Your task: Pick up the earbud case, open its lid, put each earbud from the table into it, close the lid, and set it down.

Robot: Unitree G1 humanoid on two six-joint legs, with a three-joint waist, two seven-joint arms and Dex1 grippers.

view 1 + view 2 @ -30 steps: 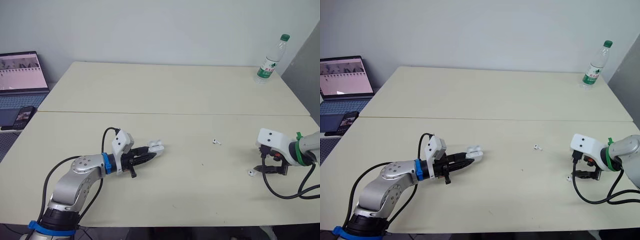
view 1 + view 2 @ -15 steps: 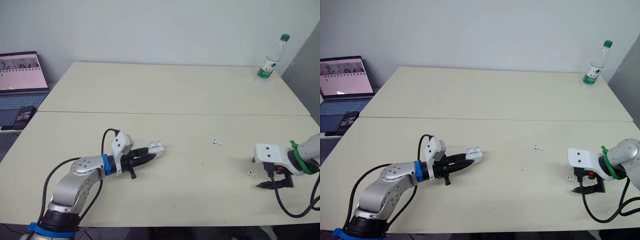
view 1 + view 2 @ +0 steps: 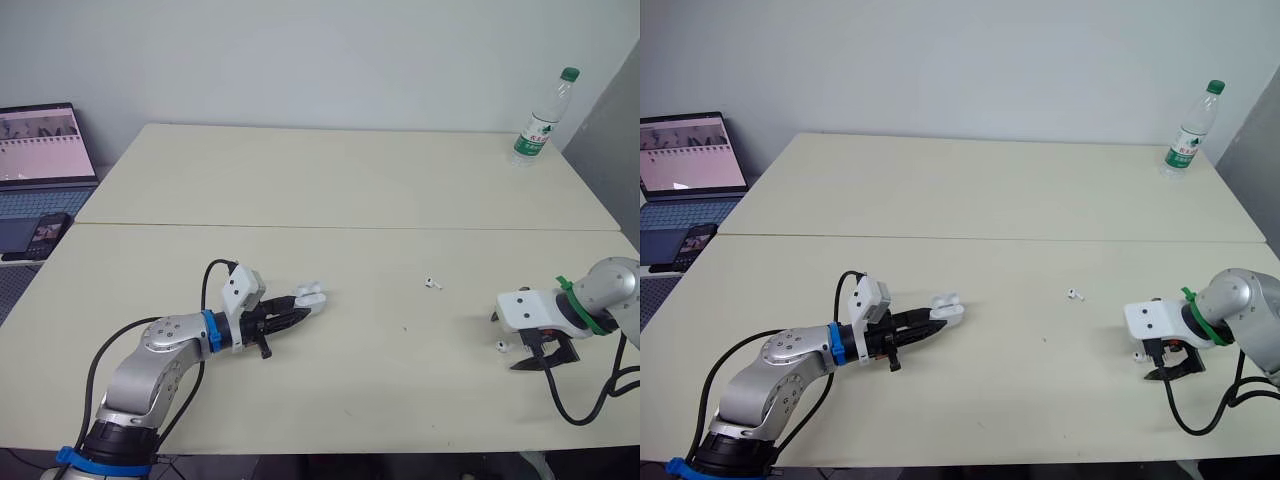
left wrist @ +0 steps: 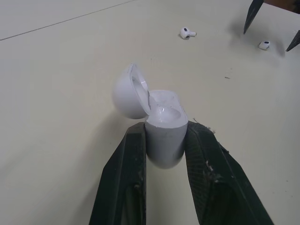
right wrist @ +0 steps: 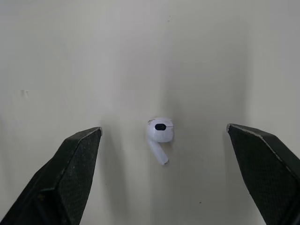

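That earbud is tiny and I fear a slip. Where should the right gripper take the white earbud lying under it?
Probably by its rounded head, coming straight down from above. The small white earbud lies flat on the beige table, its head about centred within the open right gripper, with the thin stem trailing aside; the head offers the broader hold.
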